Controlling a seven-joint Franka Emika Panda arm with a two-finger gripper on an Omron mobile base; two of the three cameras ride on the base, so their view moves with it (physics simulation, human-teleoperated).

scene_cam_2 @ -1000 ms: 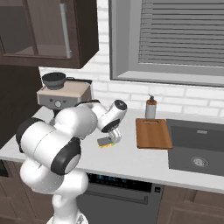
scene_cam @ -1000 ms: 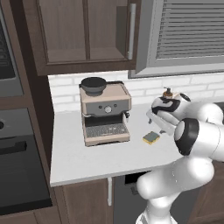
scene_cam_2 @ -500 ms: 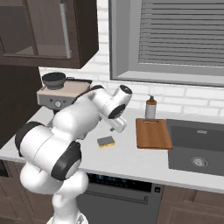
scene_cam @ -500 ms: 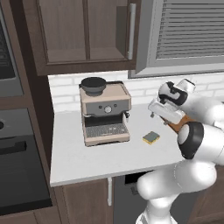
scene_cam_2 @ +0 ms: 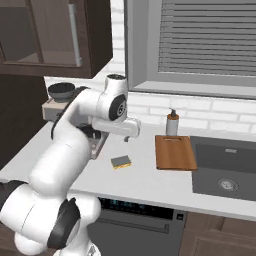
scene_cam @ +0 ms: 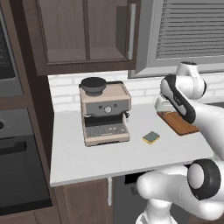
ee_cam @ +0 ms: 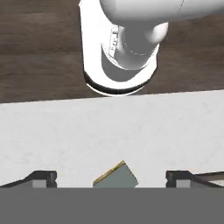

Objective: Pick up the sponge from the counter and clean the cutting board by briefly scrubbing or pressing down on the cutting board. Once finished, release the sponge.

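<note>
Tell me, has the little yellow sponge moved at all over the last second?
No. The sponge lies in the same spot on the counter, between the coffee machine and the cutting board. The arm above it has swung instead.

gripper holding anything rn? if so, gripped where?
Nothing held. The gripper is open above the counter; the sponge lies untouched on it.

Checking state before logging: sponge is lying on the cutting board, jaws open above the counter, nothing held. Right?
Not quite. The sponge lies on the bare counter, left of the cutting board and apart from it, as the right base view shows. The rest holds: in the hand view the gripper has its jaws open, holding nothing.
</note>
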